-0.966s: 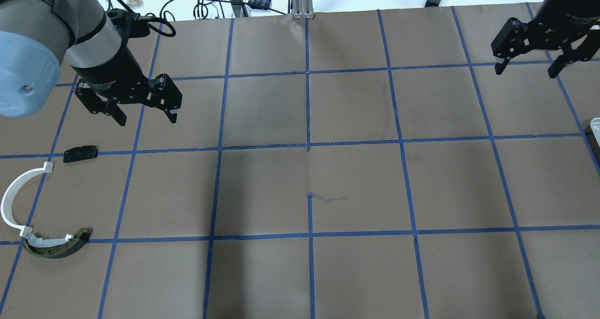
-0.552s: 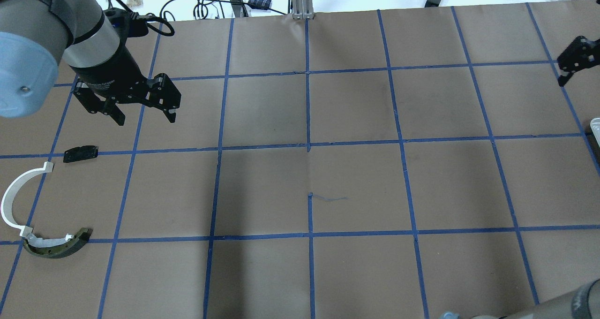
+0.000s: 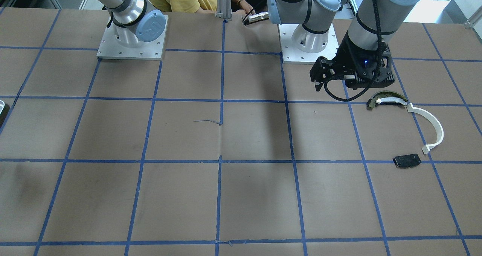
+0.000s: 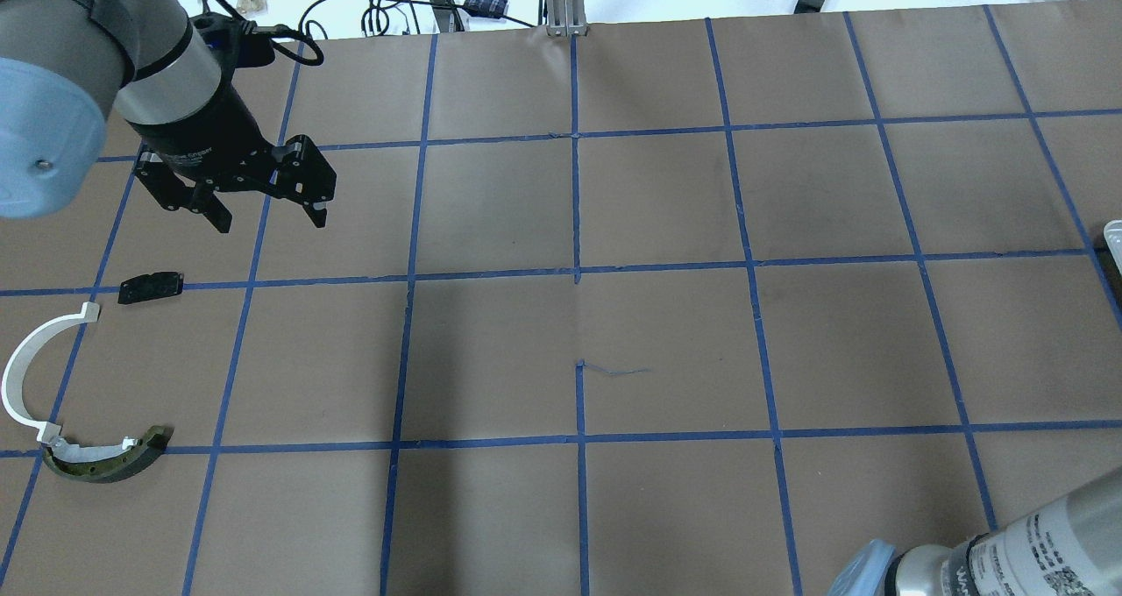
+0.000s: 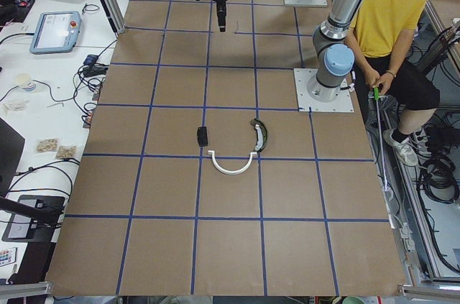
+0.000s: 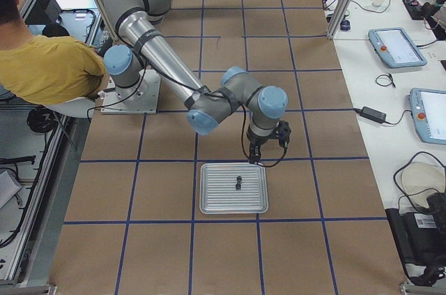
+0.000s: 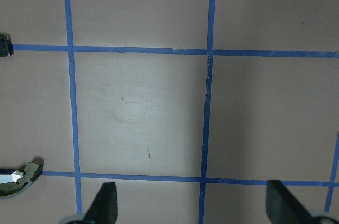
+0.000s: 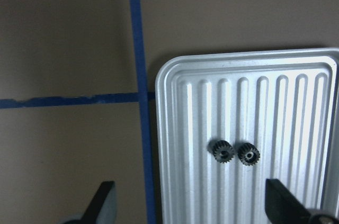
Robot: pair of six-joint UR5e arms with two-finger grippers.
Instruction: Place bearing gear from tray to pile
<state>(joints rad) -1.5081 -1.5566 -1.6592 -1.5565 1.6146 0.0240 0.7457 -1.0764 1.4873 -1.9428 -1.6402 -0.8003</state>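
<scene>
Two small black bearing gears (image 8: 222, 152) (image 8: 249, 154) lie side by side on the ribbed silver tray (image 8: 185, 107). My right gripper (image 8: 193, 208) hangs open and empty above the tray's edge, just short of the gears; the exterior right view shows it over the tray (image 6: 212, 197). The pile lies at the table's left end: a white curved strip (image 4: 26, 364), an olive-edged curved piece (image 4: 105, 464) and a flat black plate (image 4: 151, 287). My left gripper (image 4: 272, 221) is open and empty, above the table beyond the black plate.
Only a sliver of the tray (image 4: 1113, 232) shows at the overhead view's right edge. The right arm's body (image 4: 1008, 552) fills the bottom right corner. Cables and a metal post (image 4: 561, 0) lie beyond the far table edge. A person in yellow (image 6: 49, 65) sits by the robot's base.
My right gripper has left the overhead view past its right edge, and the right arm's body now shows at the bottom right. My left gripper has barely shifted.
</scene>
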